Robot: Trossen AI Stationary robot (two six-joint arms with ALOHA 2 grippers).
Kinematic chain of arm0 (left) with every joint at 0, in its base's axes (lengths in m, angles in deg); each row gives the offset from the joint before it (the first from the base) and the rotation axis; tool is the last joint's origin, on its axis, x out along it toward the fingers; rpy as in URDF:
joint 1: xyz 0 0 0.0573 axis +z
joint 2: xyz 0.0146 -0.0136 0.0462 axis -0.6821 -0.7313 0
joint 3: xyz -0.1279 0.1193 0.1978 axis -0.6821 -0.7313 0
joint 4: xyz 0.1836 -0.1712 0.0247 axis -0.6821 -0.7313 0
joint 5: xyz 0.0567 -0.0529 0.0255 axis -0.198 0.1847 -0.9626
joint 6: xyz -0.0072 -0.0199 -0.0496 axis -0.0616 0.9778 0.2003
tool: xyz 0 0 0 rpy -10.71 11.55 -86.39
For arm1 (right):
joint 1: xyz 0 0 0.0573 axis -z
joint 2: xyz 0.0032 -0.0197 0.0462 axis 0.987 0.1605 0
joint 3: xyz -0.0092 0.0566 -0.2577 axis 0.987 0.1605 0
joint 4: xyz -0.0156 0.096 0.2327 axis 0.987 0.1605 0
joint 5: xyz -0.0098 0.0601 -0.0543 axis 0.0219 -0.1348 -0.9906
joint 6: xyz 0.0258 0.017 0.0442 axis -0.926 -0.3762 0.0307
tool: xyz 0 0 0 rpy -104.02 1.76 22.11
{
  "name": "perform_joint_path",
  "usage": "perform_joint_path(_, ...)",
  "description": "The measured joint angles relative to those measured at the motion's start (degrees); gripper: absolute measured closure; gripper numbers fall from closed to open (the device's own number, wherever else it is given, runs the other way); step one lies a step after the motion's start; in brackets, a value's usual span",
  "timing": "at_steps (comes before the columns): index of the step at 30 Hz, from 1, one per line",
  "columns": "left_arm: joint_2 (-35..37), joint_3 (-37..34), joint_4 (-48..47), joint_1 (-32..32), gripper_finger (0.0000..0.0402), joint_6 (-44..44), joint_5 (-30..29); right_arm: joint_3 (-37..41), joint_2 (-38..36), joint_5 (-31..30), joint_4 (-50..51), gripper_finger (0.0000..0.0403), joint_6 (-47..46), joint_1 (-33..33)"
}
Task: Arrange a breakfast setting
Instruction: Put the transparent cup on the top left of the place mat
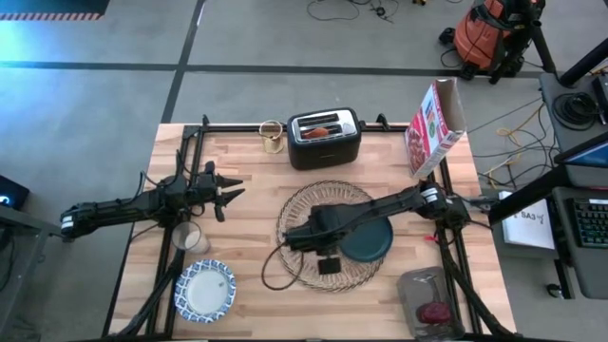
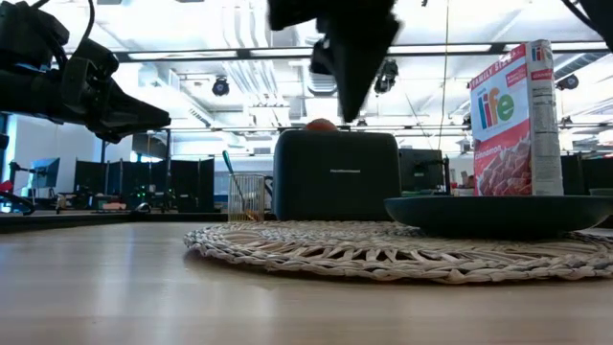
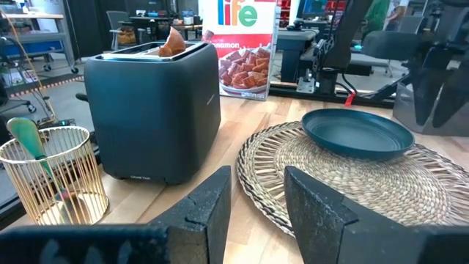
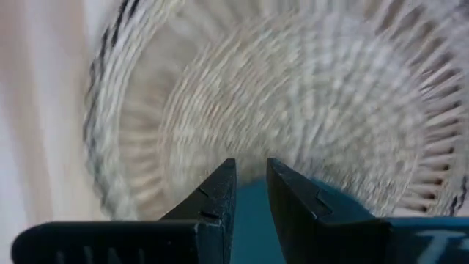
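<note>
The round woven straw placemat lies at the table's middle, also in the low view. The dark teal plate rests on the placemat's right part. My right gripper hangs above the placemat just left of the plate, pointing down and holding nothing. A narrow gap shows between its fingers. My left gripper is open and empty at the table's left. The small clear glass and the blue-and-white bowl stand on the table near the left front. A brown piece sticks out of the toaster.
A dark toaster stands at the far edge beside a wire utensil holder. A cereal box stands at the far right. A clear container with something red sits at the front right. A dark cable loops beside the placemat.
</note>
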Motion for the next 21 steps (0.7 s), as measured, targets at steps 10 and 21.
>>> perform_joint_path(10, 0.0, -0.01, 0.01, 0.01, 0.029, 0.0, -0.01, 22.17, -17.22, 1.41, -8.56, 0.0335, 0.08, -3.66)
perform_joint_path(21, -0.04, -0.02, 0.0, 0.0, 0.029, 0.0, 0.0, 50.1, -40.74, 1.46, -30.08, 0.0335, -2.24, -7.79)
